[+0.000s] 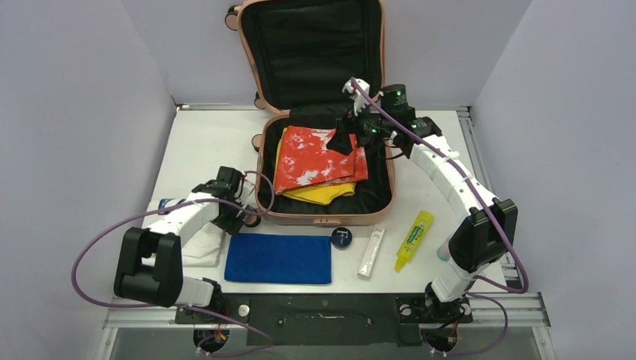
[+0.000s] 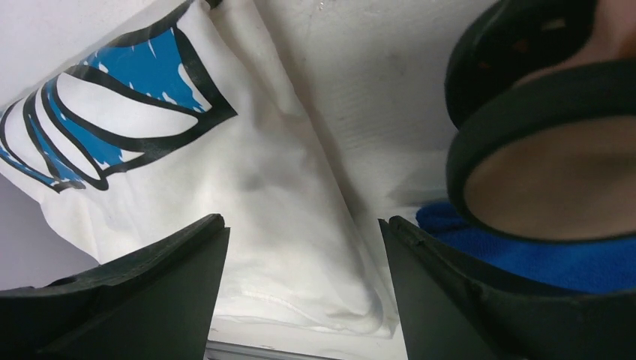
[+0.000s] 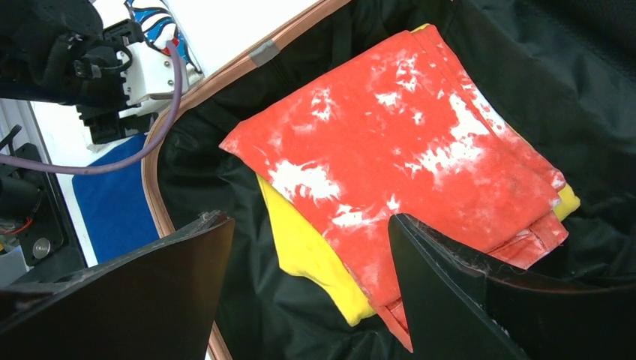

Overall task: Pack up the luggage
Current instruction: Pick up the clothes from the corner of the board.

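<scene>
Fingers [image 3: 112, 300] spread, right arm [image 1: 450, 169] reaches over luggage [image 1: 322, 219]; left arm [image 1: 184, 216] folded, probably empty.

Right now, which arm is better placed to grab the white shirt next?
Left. The left end effector hovers open right over the white shirt; the right end effector is away over the red garment inside the luggage.

Red cloth [image 3: 405, 165] is mottled white, second cloth [image 3: 304, 251] yellow (luggage [image 1: 322, 219] peach-pink, seemingly black-lined).
</scene>
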Tool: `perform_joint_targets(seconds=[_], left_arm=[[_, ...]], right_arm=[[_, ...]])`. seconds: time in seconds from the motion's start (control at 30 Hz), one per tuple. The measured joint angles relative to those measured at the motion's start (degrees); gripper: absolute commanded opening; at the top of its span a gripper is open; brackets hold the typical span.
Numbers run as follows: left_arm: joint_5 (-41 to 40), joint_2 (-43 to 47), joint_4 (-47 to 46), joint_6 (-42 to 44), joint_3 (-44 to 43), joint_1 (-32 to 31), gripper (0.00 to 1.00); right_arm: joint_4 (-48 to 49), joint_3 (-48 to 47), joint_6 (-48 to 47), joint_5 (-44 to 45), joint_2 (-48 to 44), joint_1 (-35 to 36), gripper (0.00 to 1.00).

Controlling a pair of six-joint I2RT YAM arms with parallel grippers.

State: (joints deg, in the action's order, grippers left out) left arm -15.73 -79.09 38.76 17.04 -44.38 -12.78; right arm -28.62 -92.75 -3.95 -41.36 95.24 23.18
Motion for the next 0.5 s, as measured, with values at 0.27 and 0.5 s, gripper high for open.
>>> perform_joint_targets(seconds=[0.27,0.5], left_arm=[[-3.1,-7.0,-2.8,-0.3,-0.4,0.1,0.48],[-2.8,-11.0,-1.4,-1.3,-2.9,0.0,0.10]], right_arm=[[-0.2,1.1,-0.6,0.0,0.0,-0.3,0.78],[-0.2,1.1,-1.0,0.0,0.0,-0.7,0.79]])
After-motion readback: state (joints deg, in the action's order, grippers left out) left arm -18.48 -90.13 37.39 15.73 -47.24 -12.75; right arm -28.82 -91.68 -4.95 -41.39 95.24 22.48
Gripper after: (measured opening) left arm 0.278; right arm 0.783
